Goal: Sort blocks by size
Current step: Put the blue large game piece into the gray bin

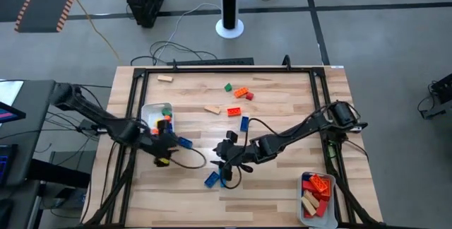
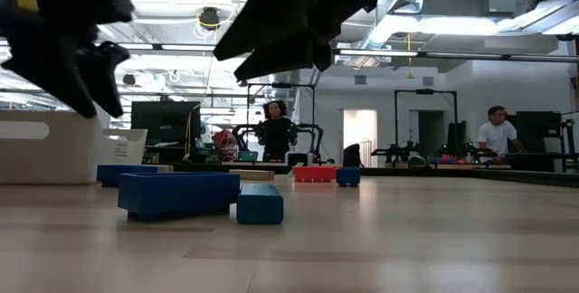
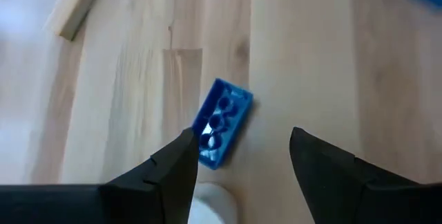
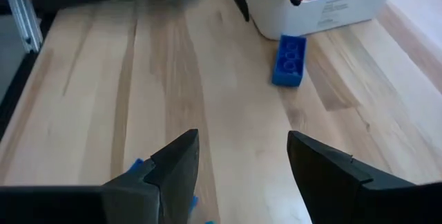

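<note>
The left gripper (image 3: 238, 158) is held spread and empty directly above a glossy blue moulded plastic brick (image 3: 221, 122) lying on the pale wood-grain tabletop (image 3: 311, 58) beside the white plastic tray (image 1: 150, 110). Its long axis is angled across the finger gap. The right gripper (image 4: 242, 158), likewise spread, is farther off.

Even bright overhead light; low view backlit, near arms silhouetted; left wrist view slightly soft.

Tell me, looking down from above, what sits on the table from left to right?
White tray of small blocks → left gripper → blue block → right gripper → orange brick → white tray of bigger blocks at the right corner.
</note>
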Action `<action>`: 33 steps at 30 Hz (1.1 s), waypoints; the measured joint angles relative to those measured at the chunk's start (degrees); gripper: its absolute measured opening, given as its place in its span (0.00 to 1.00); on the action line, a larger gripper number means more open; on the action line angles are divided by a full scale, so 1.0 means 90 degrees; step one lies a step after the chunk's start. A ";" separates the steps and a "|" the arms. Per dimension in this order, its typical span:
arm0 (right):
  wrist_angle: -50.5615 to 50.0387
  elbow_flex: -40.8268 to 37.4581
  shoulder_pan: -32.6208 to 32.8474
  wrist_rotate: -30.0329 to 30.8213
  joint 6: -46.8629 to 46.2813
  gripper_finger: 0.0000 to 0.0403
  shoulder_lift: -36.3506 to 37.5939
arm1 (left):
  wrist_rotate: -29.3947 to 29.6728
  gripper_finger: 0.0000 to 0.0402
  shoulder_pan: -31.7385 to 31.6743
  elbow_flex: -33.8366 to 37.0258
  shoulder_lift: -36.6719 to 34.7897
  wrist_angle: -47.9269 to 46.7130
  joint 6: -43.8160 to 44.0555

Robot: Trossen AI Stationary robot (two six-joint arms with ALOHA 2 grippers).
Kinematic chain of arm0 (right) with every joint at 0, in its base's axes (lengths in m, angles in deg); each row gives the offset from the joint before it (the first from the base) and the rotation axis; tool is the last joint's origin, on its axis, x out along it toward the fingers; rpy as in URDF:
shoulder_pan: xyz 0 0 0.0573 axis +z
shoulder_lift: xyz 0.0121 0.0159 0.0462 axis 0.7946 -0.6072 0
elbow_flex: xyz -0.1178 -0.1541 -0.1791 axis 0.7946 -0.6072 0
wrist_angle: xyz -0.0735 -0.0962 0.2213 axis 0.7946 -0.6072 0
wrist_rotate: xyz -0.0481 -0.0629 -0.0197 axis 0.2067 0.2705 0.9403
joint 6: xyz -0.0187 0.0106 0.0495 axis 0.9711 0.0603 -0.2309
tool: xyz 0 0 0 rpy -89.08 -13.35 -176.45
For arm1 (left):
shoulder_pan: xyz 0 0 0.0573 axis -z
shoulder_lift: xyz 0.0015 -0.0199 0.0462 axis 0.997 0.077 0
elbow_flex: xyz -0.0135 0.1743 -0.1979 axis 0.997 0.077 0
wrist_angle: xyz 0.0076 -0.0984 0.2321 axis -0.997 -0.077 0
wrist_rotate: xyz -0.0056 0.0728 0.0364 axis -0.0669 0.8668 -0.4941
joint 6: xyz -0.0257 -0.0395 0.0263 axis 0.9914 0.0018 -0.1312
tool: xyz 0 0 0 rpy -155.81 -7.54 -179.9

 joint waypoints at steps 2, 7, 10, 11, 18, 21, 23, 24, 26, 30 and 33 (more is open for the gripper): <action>-0.0029 -0.0005 -0.0003 -0.0001 0.0021 0.62 -0.0009 | -0.0021 0.55 -0.0096 -0.0309 0.0597 -0.0188 -0.0316; -0.0218 -0.0005 0.0004 0.0006 0.0015 0.62 -0.0014 | -0.0210 0.55 -0.0318 -0.1083 0.1834 -0.0553 -0.1074; -0.0639 -0.0005 0.0073 0.0002 -0.0094 0.62 -0.0011 | -0.0523 0.55 -0.0515 -0.1354 0.2400 -0.0657 -0.1462; -0.0817 -0.0005 0.0101 0.0003 -0.0156 0.62 -0.0009 | -0.0598 0.55 -0.0584 -0.1408 0.2562 -0.0662 -0.1560; -0.1945 -0.0005 0.0311 0.0004 -0.0582 0.62 0.0001 | -0.0681 0.55 -0.1130 -0.1486 0.3295 -0.0671 -0.1916; -0.2049 -0.0005 0.0420 0.0003 -0.0583 0.62 0.0008 | -0.0682 0.55 -0.1265 -0.1486 0.3350 -0.0669 -0.2055; -0.2044 -0.0005 0.0485 -0.0001 -0.0506 0.62 0.0042 | -0.0729 0.55 -0.1322 -0.1486 0.3340 -0.0615 -0.2183; -0.2046 -0.0005 0.0491 0.0012 -0.0495 0.62 0.0069 | -0.0849 0.55 -0.1355 -0.1486 0.3342 -0.0600 -0.2250; -0.1977 -0.0005 0.0463 0.0152 -0.0489 0.62 0.0119 | -0.1163 0.55 -0.1404 -0.1486 0.3342 -0.0597 -0.2296; -0.1984 -0.0007 0.0452 0.0687 -0.0471 0.62 0.0185 | -0.1386 0.55 -0.1477 -0.1443 0.3405 -0.0490 -0.2363; -0.2080 -0.0007 0.0454 0.0706 -0.0479 0.62 0.0230 | -0.1403 0.55 -0.1509 -0.1434 0.3560 -0.0496 -0.2396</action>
